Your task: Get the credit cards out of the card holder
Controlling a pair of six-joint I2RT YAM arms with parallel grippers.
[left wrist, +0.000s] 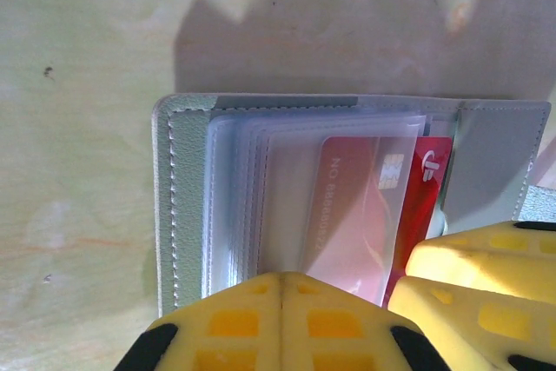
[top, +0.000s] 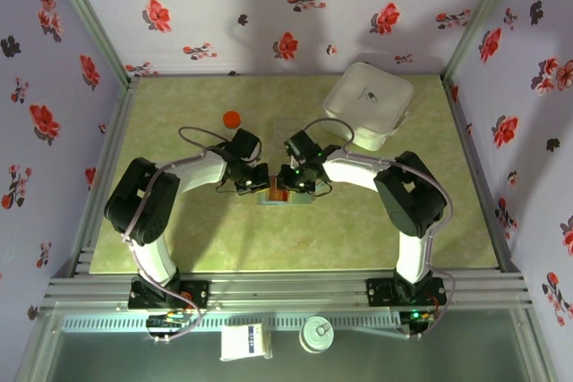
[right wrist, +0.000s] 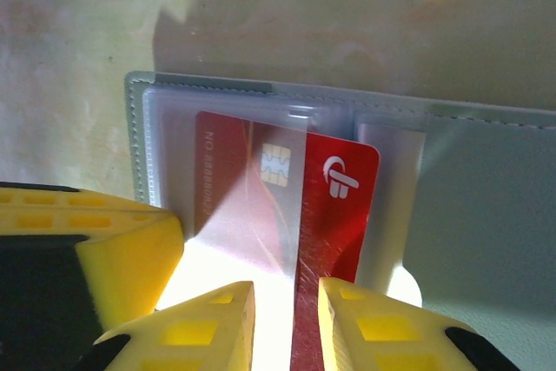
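Note:
The grey-blue card holder [top: 286, 200] [left wrist: 181, 206] [right wrist: 486, 206] lies open on the table between both grippers. A red credit card [right wrist: 343, 197] [left wrist: 430, 182] sticks partway out of a clear sleeve, its chip still under the plastic. My left gripper [left wrist: 282, 282] [top: 258, 183] is shut, its tips resting against the stack of clear sleeves [left wrist: 239, 197]. My right gripper [right wrist: 287, 301] [top: 297, 187] is open, one finger on each side of the red card's exposed strip. Any blue cards are hidden.
A large white rounded case [top: 368, 105] sits at the back right. A small orange round piece [top: 232, 118] lies behind the left arm. The left gripper's yellow fingers [right wrist: 104, 249] crowd the right wrist view's left side. Flowered walls enclose the table.

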